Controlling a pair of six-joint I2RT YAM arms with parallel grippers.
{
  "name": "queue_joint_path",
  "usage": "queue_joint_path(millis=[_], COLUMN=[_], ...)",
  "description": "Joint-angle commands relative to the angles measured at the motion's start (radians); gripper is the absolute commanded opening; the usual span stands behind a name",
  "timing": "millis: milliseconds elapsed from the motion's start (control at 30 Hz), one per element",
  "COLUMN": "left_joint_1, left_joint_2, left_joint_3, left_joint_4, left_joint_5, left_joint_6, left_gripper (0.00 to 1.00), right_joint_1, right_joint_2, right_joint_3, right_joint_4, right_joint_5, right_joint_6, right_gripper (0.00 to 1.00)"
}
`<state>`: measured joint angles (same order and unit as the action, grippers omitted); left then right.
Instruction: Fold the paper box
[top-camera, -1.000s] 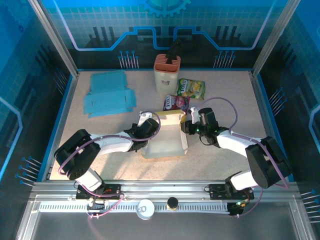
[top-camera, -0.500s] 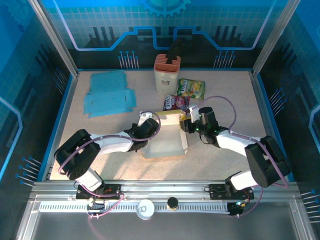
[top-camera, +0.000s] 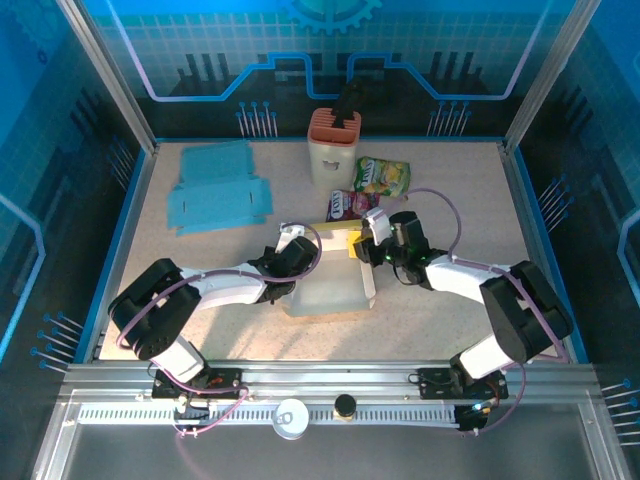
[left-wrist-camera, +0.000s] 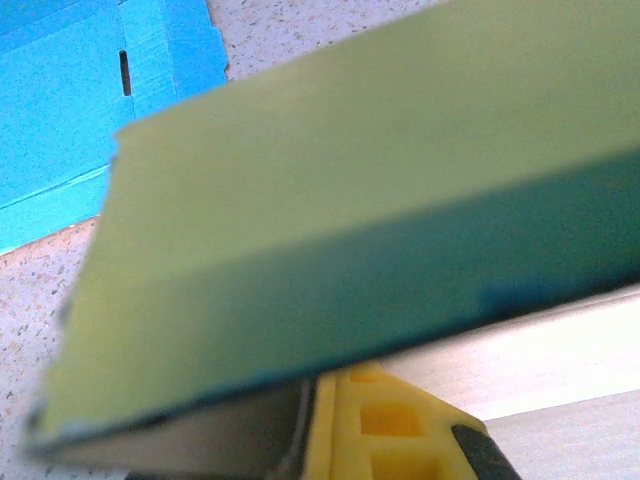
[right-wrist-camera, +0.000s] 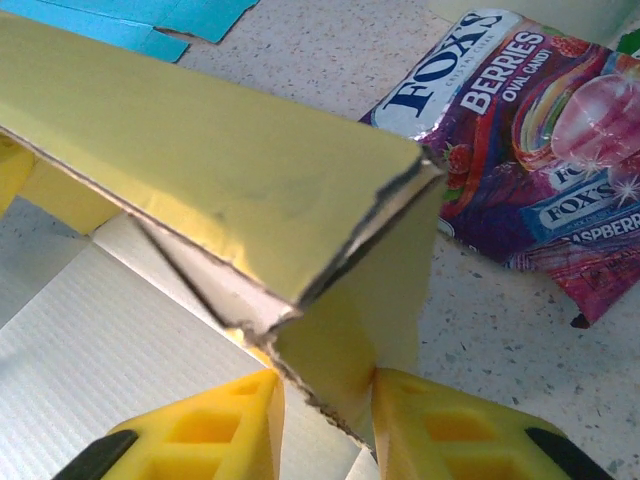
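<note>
The paper box (top-camera: 335, 280), yellow outside and white inside, sits half-folded mid-table between both arms. My left gripper (top-camera: 293, 262) is at its left wall. In the left wrist view that yellow-green wall (left-wrist-camera: 330, 200) runs straight into my shut left gripper (left-wrist-camera: 310, 425), with one yellow finger (left-wrist-camera: 395, 420) showing below it. My right gripper (top-camera: 361, 248) is at the box's far right corner. In the right wrist view the corner flap (right-wrist-camera: 350, 330) stands between the two yellow fingers of the right gripper (right-wrist-camera: 325, 420), which have not yet closed on it.
Flat blue box sheets (top-camera: 215, 195) lie at the back left. An orange-topped cream holder (top-camera: 333, 150) stands at the back centre. A green candy bag (top-camera: 383, 177) and a purple Fox's bag (top-camera: 352, 205) (right-wrist-camera: 540, 150) lie just behind the box.
My right gripper has shifted left onto the box's far right corner and its jaws have narrowed around the flap. The left arm and the box have stayed put.
</note>
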<state>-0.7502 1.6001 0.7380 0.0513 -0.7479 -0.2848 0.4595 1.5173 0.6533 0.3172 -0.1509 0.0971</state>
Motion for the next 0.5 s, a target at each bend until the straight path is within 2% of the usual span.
queue_joint_path(millis=[0, 467], left_joint_1=[-0.006, -0.006], left_joint_2=[0.029, 0.026], left_joint_3=[-0.003, -0.003], left_joint_4=[-0.058, -0.064], left_joint_5=[0.048, 0.047], left_joint_6=[0.03, 0.03], left_gripper=[0.0, 0.0], right_joint_1=[0.037, 0.095], right_joint_2=[0.019, 0.054], right_joint_3=[0.023, 0.006], right_joint_4=[0.032, 0.176], right_joint_5=[0.02, 0.244], right_joint_6=[-0.023, 0.026], right_gripper=[0.29, 0.35])
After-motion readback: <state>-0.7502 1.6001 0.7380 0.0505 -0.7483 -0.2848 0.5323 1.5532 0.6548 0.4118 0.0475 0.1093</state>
